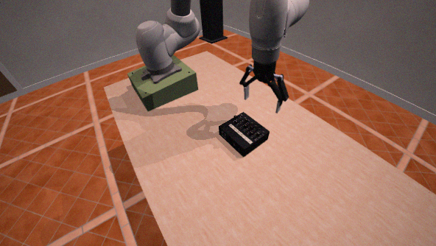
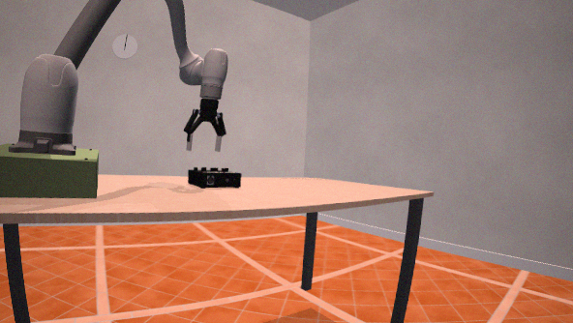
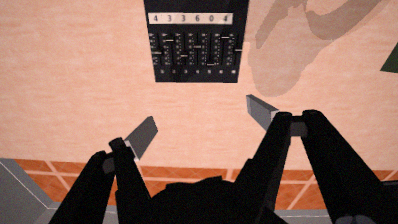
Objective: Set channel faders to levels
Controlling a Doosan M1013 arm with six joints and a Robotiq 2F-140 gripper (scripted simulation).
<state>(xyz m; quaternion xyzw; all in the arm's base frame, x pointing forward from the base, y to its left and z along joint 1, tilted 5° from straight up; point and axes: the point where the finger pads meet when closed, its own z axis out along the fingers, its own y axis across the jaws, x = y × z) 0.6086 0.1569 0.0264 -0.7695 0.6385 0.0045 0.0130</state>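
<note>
The black lighting desk (image 1: 236, 143) (image 2: 227, 181) (image 3: 165, 77) stands flat on the wooden table (image 1: 294, 184) (image 2: 290, 193) (image 3: 75, 75). In the wrist view a white tape (image 3: 190, 18) along its far edge reads 4, 3, 3, 6, 0, 4, and below it stand several faders with their caps at different heights. My gripper (image 1: 262, 102) (image 2: 203, 145) (image 3: 199, 114) is open and empty. It hangs well above the table, just off the desk's fader side and not touching it.
The arm's green base block (image 1: 163, 82) (image 2: 48, 171) stands at the table's far left end. A black pillar (image 1: 212, 18) stands on the floor behind the table. The table edge and orange tiled floor show just below the gripper in the wrist view.
</note>
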